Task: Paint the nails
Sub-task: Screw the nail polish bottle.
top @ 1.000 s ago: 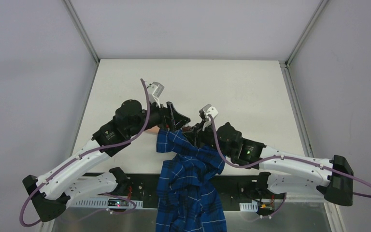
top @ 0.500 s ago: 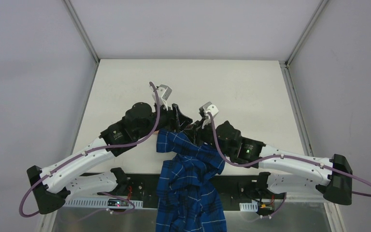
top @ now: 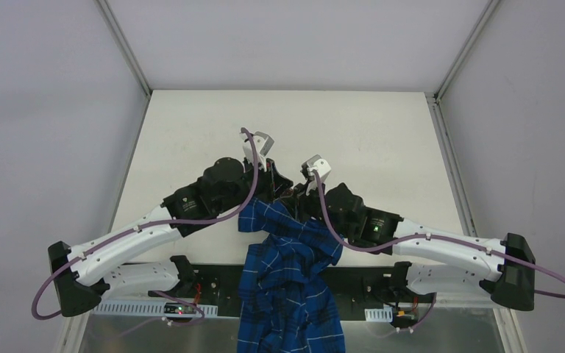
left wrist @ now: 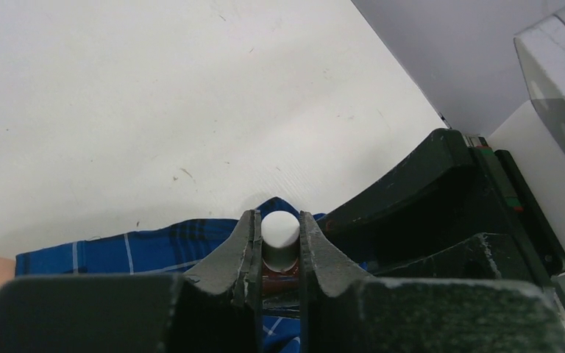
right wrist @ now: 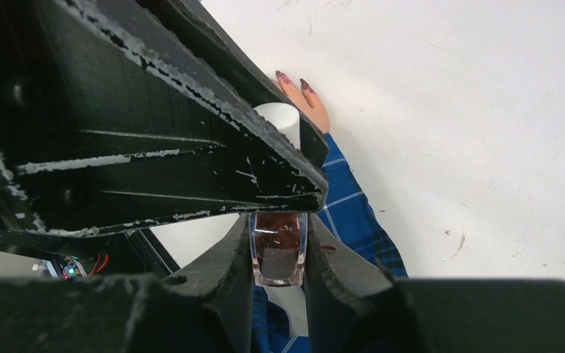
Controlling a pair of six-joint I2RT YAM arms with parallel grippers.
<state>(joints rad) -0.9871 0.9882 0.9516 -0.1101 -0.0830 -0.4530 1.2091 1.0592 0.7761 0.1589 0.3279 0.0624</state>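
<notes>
Left gripper (left wrist: 278, 222) pinches 1 white cap (left wrist: 280, 231), right gripper (right wrist: 279, 229) clamps 1 bottle (right wrist: 278, 256); 2 nails (right wrist: 306, 84) show.

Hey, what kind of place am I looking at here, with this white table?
Probably a robotics lab test cell: a white table boxed in by grey panels on metal posts, with a left arm and right arm bolted at its near edge.

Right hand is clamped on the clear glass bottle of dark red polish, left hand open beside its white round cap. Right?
No. The left hand is not open beside the white round cap; it is shut on it, as the left wrist view shows. The right hand is indeed clamped on the clear glass bottle of dark red polish.
</notes>
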